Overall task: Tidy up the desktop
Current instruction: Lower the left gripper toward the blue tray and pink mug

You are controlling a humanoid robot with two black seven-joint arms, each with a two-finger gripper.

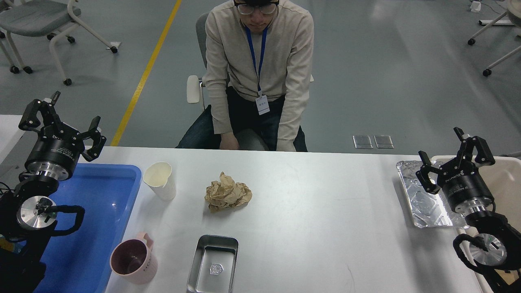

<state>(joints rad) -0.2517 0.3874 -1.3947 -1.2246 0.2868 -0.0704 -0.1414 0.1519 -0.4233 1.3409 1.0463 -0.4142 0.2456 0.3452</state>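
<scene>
A white desktop (309, 203) fills the near view, holding crumpled brown paper (227, 196) at centre. The left gripper (61, 120) and right gripper (455, 156) hover at its edges, fingers spread, empty.

wide bare desktop (325, 211) right of the paper ball (227, 196); cup (160, 180), mug (133, 262) and tin (213, 264) crowd the left.

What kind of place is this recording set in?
Likely a robotics lab or test hall: grey floor with a yellow line, wheeled chairs, and a badge-wearing man seated across the desktop.
</scene>
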